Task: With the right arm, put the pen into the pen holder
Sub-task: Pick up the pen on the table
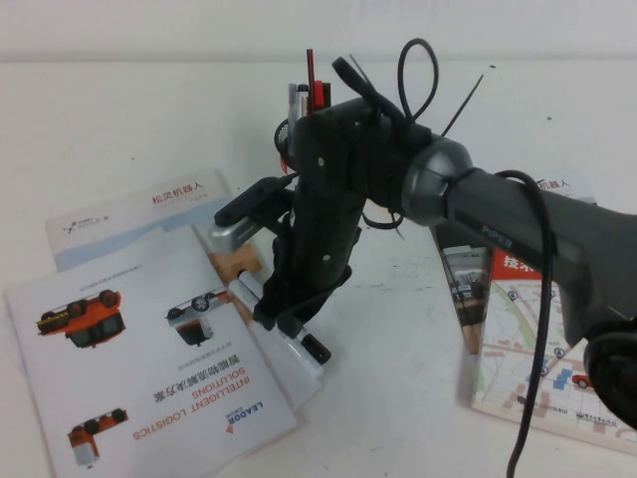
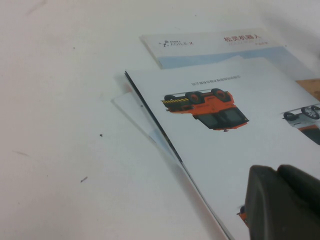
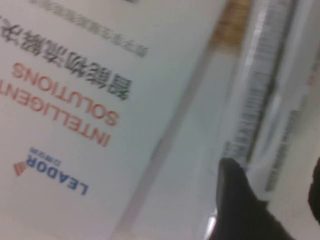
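The pen (image 1: 311, 348), a white barrel with a black cap, lies on the edge of a brochure at the table's middle. A slimmer white pen (image 1: 244, 290) lies beside it. My right gripper (image 1: 284, 321) points down over them. In the right wrist view the gripper (image 3: 272, 170) is open, with one dark finger (image 3: 235, 200) on either side of the printed white barrel (image 3: 256, 95). The black mesh pen holder (image 1: 285, 134), with several pens in it, stands behind the right arm and is mostly hidden. My left gripper (image 2: 285, 205) is held off to the side of the brochures, fingers together and empty.
Brochures (image 1: 129, 339) overlap on the left of the table, with another (image 1: 119, 214) behind them. A map leaflet (image 1: 537, 339) lies at the right under the right arm. The brochure with the orange vehicle (image 2: 210, 110) takes up the right part of the left wrist view.
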Motion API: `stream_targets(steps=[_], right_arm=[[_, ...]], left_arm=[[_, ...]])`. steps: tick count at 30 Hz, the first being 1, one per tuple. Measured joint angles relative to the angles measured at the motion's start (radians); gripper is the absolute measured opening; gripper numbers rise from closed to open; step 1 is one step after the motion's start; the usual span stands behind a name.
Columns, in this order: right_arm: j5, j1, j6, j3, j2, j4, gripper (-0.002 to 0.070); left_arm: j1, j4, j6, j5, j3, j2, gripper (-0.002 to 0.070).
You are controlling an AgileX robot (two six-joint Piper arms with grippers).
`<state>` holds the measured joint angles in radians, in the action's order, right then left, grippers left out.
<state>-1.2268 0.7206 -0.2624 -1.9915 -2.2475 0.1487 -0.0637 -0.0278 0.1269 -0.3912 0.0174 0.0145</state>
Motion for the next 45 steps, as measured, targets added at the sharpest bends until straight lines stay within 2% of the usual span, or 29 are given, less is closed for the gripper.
stream_targets(steps=[18, 28, 45], right_arm=[[0.052, 0.034, -0.037, -0.002, -0.03, -0.069, 0.0279], [0.069, 0.034, -0.039, -0.007, -0.03, -0.115, 0.0219], [0.127, 0.034, -0.019, -0.047, -0.03, -0.166, 0.0224]], left_arm=[[0.0, 0.0, 0.0, 0.0, 0.0, 0.0, -0.0003], [0.0, 0.0, 0.0, 0.0, 0.0, 0.0, -0.0003], [0.0, 0.0, 0.0, 0.0, 0.0, 0.0, -0.0003]])
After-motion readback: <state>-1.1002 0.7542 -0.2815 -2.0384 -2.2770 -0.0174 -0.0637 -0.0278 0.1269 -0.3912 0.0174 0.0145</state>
